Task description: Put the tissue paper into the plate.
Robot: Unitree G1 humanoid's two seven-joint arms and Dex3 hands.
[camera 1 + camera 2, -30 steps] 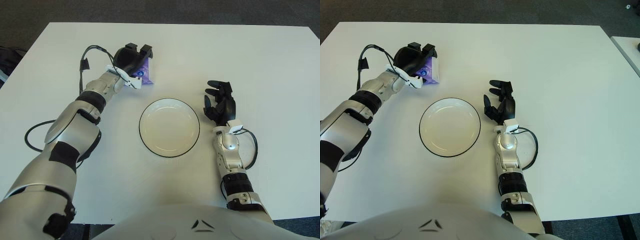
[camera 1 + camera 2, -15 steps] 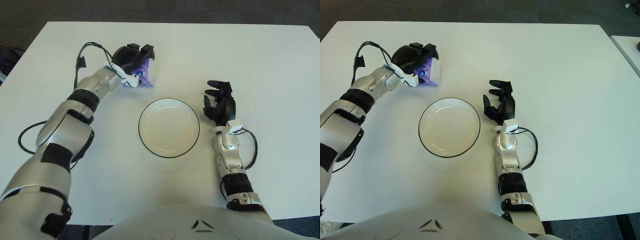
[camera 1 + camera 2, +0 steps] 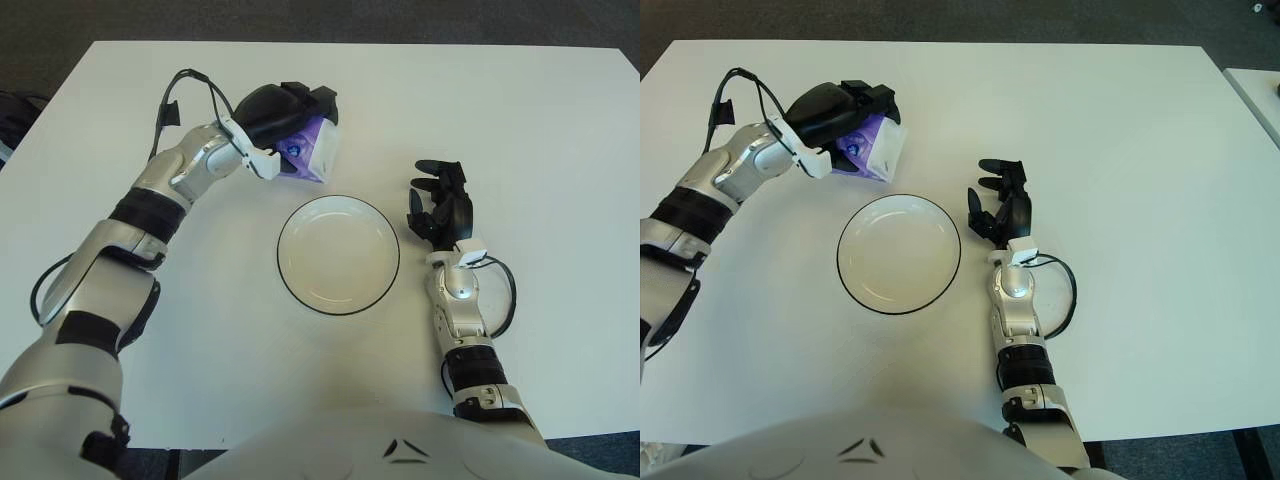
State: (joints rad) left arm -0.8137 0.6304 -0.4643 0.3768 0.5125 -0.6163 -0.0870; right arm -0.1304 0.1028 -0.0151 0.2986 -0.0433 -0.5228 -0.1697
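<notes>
Tissue paper [image 3: 315, 160] outside plate [image 3: 338, 292] (gripped)

Two head-mounted eyes — side by side — look down on one table [image 3: 560, 130].

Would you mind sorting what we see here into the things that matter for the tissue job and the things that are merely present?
Part of the job:
- tissue pack, purple and white, grasped by the left hand
- plate, white with a dark rim, holding nothing

Merely present:
- right hand, idle, showing to the right of the plate
- white table
</notes>
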